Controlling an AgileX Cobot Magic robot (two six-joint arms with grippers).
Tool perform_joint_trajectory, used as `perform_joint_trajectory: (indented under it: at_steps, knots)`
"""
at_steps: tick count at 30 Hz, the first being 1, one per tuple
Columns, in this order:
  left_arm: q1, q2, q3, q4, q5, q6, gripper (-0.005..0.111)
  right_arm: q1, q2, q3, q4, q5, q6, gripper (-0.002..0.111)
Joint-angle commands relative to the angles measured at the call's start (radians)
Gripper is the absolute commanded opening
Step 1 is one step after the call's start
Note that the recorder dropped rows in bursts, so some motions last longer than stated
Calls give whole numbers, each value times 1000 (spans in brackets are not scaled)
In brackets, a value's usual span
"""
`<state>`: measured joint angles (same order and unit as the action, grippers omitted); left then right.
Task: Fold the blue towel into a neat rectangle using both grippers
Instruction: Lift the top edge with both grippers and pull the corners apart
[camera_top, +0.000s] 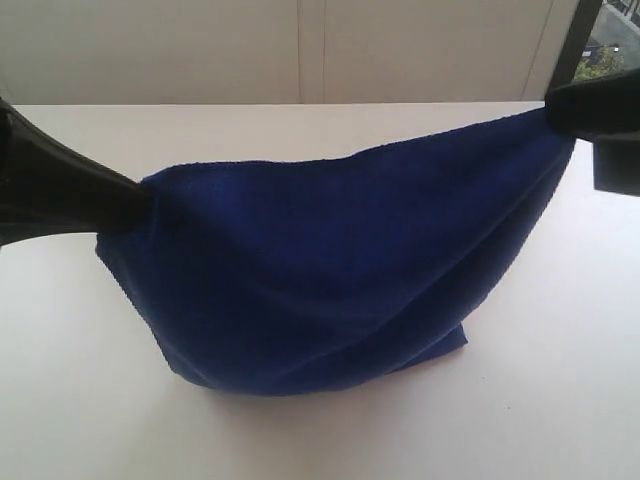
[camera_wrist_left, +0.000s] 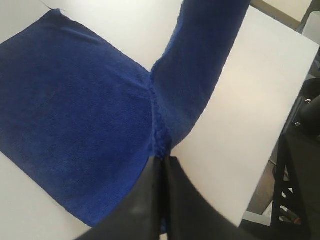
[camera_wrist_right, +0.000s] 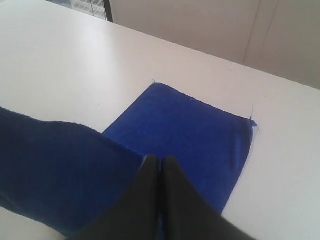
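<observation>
The blue towel (camera_top: 320, 270) hangs like a sagging sheet between both grippers, its lower part lying flat on the white table. My left gripper (camera_top: 138, 195) is shut on the towel's left top corner, lower than the right one. My right gripper (camera_top: 553, 108) is shut on the right top corner, held higher near the table's far edge. In the left wrist view the black fingers pinch (camera_wrist_left: 162, 159) a gathered fold of the towel (camera_wrist_left: 75, 115); the rest lies flat below. In the right wrist view the closed fingertips (camera_wrist_right: 160, 161) clamp the cloth's edge above the flat part of the towel (camera_wrist_right: 195, 135).
The white table (camera_top: 540, 400) spreads round the towel on all sides. Behind it rises a pale wall (camera_top: 300, 50), with a dark window frame (camera_top: 580, 40) at the back right. A black stand (camera_wrist_left: 300, 165) shows beyond the table edge in the left wrist view.
</observation>
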<state>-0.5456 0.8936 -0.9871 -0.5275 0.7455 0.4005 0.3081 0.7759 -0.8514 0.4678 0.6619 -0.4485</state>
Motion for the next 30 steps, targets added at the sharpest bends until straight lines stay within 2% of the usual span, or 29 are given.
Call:
perform_joint_trajectory:
  at_steps: [1, 7, 13, 25, 30]
  knots:
    - [-6, -7, 2, -18, 7, -2, 0, 1, -24, 4, 7, 22, 30, 0]
    - [-6, -7, 25, -9, -57, 6, 0, 1, -17, 40, 3, -5, 32, 0]
    - [-6, 22, 92, 6, -192, 6, 0, 1, 32, 74, -38, -99, 56, 0]
    - [-6, 74, 93, 24, -295, 28, 0, 1, 68, 45, -85, -189, 64, 0]
    - [-6, 74, 93, 26, -360, 62, 0, 1, 134, 45, -87, -293, 22, 0]
